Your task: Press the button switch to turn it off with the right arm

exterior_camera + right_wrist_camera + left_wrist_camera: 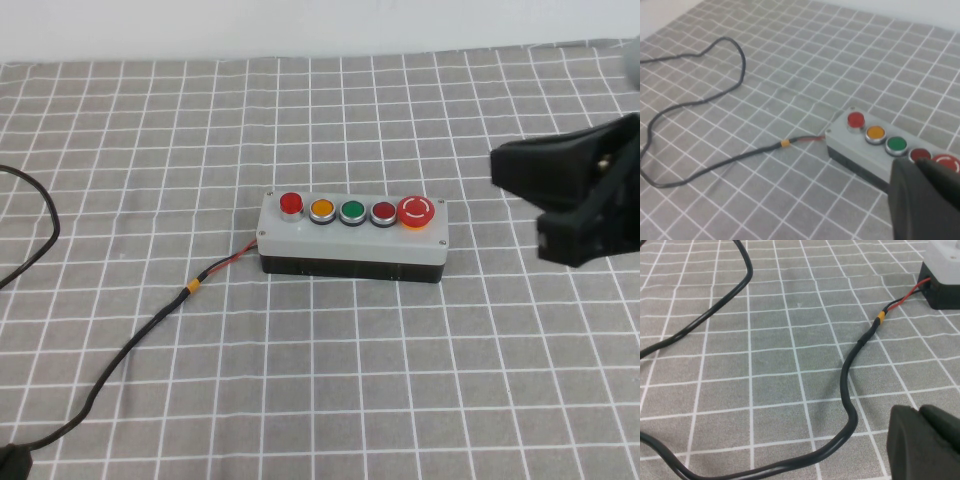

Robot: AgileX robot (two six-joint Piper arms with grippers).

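Note:
The button switch (352, 240) lies in the middle of the checked cloth, with a light grey top and a black base. Its row runs red (291, 204), orange, green, dark red, then the big red mushroom button (417, 211). A red-black wire (228, 264) leaves its left end. My right gripper (500, 166) is shut and empty, hovering to the right of the box and apart from it. In the right wrist view its fingers (917, 167) sit in front of the box (865, 150), near the dark red button. My left gripper (918, 411) is shut and empty, low over the cloth beside the cable.
A thick black cable (120, 350) runs from the wire across the left of the cloth and loops toward the left edge (745, 270). A white wall borders the cloth at the back.

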